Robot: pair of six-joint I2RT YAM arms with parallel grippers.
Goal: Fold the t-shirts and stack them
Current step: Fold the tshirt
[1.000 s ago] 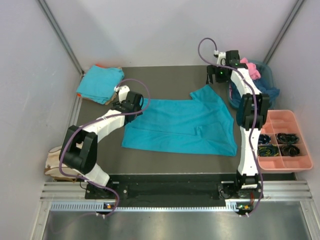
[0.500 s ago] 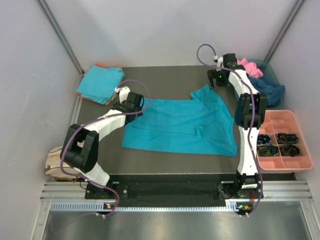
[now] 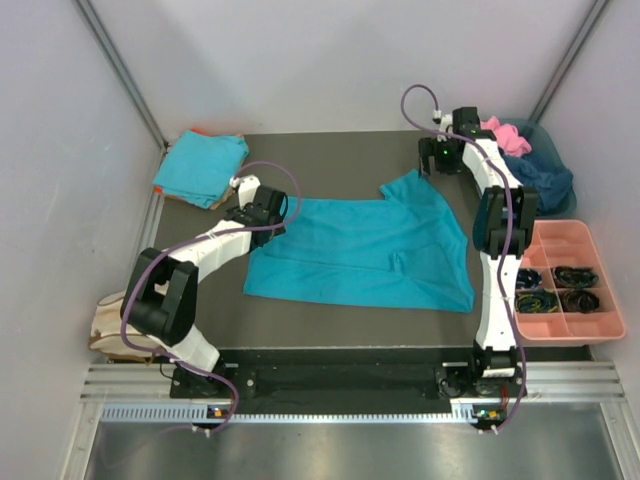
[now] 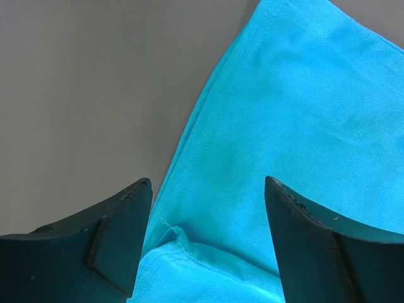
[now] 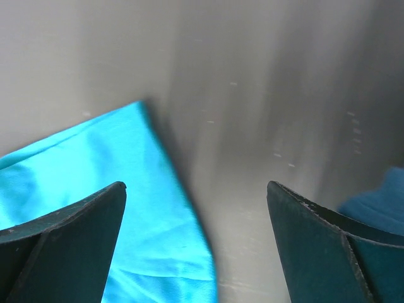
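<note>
A turquoise t-shirt [image 3: 360,250] lies spread flat mid-table, one sleeve [image 3: 412,188] pointing to the back. My left gripper [image 3: 268,207] hangs open over its back-left corner; in the left wrist view the left gripper [image 4: 208,189] straddles the hemmed edge and a small fold of the t-shirt [image 4: 303,113]. My right gripper [image 3: 436,157] is open above bare table just behind the sleeve; in the right wrist view the right gripper [image 5: 196,186] holds nothing, with the sleeve tip [image 5: 126,189] under its left finger. A folded turquoise t-shirt [image 3: 202,165] sits back left. Pink [image 3: 508,137] and navy [image 3: 545,178] t-shirts lie bunched back right.
A blue bin [image 3: 540,140] holds the pink and navy cloth at the back right. A pink compartment tray [image 3: 575,235] with dark cords stands on the right edge. A beige bundle [image 3: 108,322] lies off the table's left side. Grey walls close in on three sides.
The right wrist has shifted slightly to the right and down near the sleeve, jaws still wide. The left arm has stayed put over the shirt's corner.
</note>
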